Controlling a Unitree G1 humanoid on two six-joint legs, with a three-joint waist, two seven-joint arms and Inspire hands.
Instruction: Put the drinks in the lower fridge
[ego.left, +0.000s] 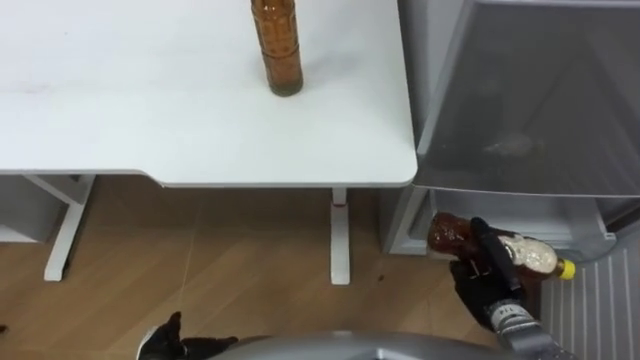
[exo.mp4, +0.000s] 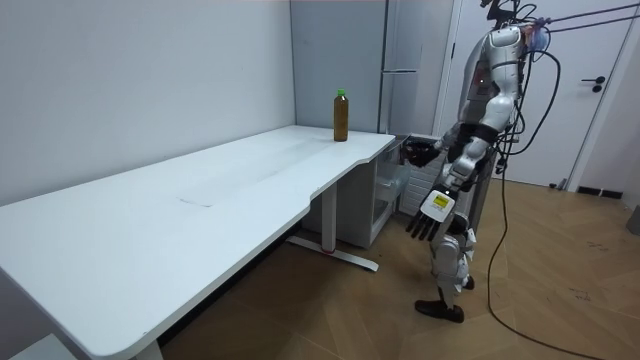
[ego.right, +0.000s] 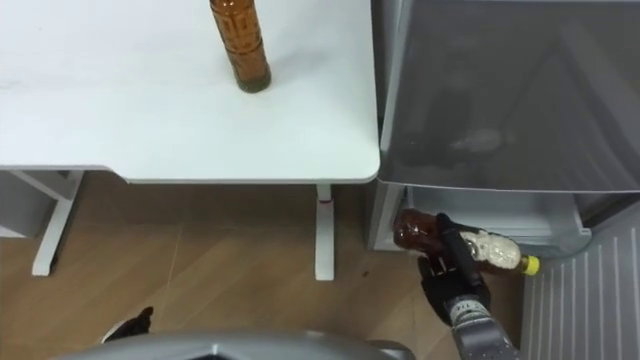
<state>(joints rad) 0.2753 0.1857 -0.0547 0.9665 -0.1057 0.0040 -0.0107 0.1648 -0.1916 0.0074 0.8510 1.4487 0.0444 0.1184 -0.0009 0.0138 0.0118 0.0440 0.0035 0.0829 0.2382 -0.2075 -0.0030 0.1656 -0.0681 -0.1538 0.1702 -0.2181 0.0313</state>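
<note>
An amber drink bottle (ego.left: 529, 256) with a pale label and yellow cap lies sideways in my right hand (ego.left: 482, 288), whose fingers curl round it. Bottle and hand hover low in front of the open lower fridge (ego.left: 520, 203), just right of the table's leg; in the room view the hand (exo.mp4: 419, 151) is held out toward the fridge (exo.mp4: 384, 196). A second amber bottle (ego.left: 277, 45) with a green cap (exo.mp4: 340, 93) stands upright near the white table's (ego.left: 120, 110) far right end. My left hand (exo.mp4: 434, 208) hangs open at my side, its dark fingers (ego.left: 166, 338) low in the eye view.
The grey upper fridge front (ego.left: 540, 90) rises right of the table. The lower door's ribbed inside (ego.left: 600, 305) stands open at the far right. The table's white leg (ego.left: 340, 235) is just left of the fridge. Wooden floor lies around me.
</note>
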